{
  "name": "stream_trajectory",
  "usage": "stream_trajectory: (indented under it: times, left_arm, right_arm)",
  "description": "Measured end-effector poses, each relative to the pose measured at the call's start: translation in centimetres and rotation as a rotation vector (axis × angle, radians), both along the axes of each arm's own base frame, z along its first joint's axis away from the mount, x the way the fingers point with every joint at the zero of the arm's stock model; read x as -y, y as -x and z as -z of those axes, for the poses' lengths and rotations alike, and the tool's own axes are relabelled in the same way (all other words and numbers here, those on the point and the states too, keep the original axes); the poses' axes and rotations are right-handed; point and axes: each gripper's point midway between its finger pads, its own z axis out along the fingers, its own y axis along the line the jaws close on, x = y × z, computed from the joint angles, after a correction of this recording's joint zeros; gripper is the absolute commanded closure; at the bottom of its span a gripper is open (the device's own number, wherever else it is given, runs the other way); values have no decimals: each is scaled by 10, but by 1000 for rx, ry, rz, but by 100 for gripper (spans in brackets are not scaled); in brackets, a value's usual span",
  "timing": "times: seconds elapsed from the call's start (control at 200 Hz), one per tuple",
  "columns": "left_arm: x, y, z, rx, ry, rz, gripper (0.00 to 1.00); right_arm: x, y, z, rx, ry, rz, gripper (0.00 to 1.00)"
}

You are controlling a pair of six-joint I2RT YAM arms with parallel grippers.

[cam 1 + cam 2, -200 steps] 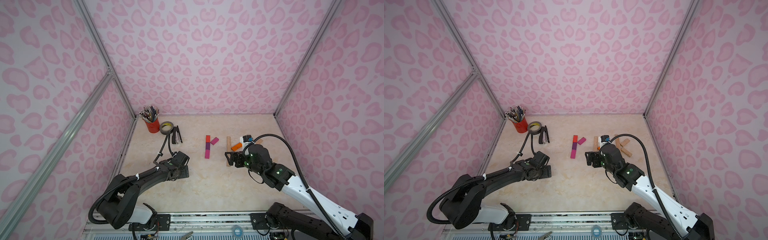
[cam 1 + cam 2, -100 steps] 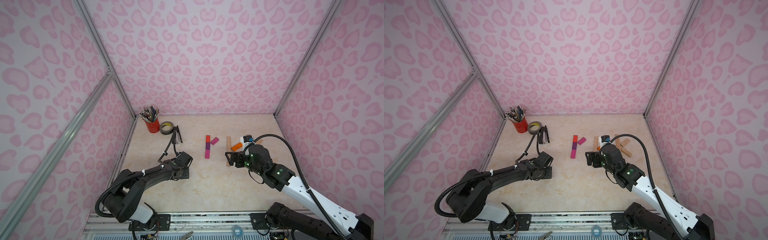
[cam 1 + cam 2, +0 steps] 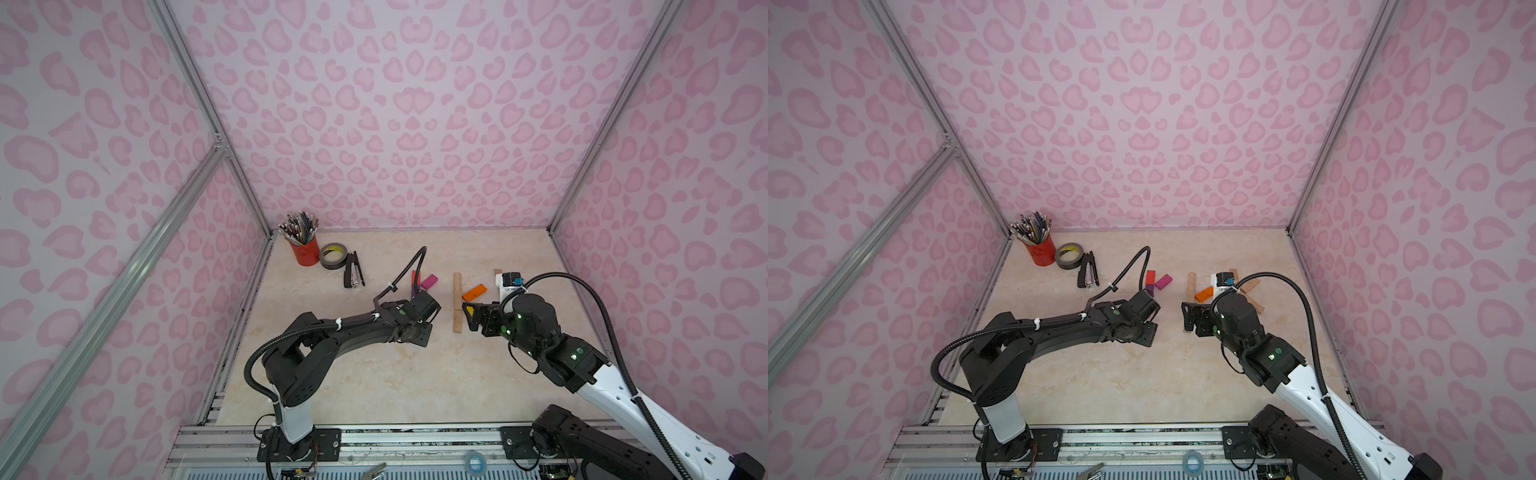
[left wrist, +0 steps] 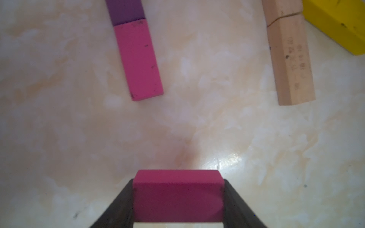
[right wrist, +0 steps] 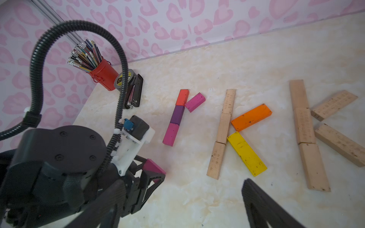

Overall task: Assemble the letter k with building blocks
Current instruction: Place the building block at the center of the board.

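Left wrist view showed the left end effector (image 4: pixel 177 182) part-closed on a dark magenta block (image 4: pixel 177 195), fingers (image 4: pixel 122 201) pressed to two opposite sides. Ahead of it on the surface (image 4: pixel 59 128) lay a column, end to end and touching: red block (image 5: pixel 182 97) farthest from the robot, purple block (image 5: pixel 177 117), pink-magenta block (image 5: pixel 171 134) nearest. A pink slanted block (image 5: pixel 195 102) angled off to the right, touching the red block's side. The held block sat near the column's near end, off to its right and apart from it; whether it touched the surface could not be told.

Right of the column lay a K shape: three wooden bars (image 5: pixel 223 128) in line, with an orange block (image 5: pixel 251 117) and a yellow block (image 5: pixel 246 153) as arms. Further right lay another K, all plain wood (image 5: pixel 304 128).

The right end effector (image 3: pixel 471 319) hovered at the near end of the orange-yellow K, jaws wide, holding nothing.

In the far left corner stood a red cup of pencils (image 5: pixel 103 74), a tape roll (image 3: pixel 333 255) and a black stapler (image 5: pixel 134 92).
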Motion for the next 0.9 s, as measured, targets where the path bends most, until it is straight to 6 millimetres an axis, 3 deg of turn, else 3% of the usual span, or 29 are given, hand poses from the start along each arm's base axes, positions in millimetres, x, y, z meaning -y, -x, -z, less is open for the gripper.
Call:
stream_trajectory:
  times: [0.205, 0.315, 0.535, 0.756, 0.901]
  left_arm:
    - [18, -3, 20, -22, -63, 90, 44]
    - [23, 0, 26, -33, -81, 123, 35]
    - [24, 2, 24, -42, -82, 138, 27]
    - [28, -10, -32, 26, 34, 109, 24]
    - [-8, -16, -79, 77, 155, 23, 23]
  right_arm:
    - [7, 5, 5, -7, 18, 12, 7]
    - [10, 5, 6, -5, 22, 19, 7]
    - [12, 4, 7, 7, 48, 19, 7]
    - [13, 3, 6, 51, 136, -29, 5]
    - [3, -1, 9, 58, 231, -113, 1]
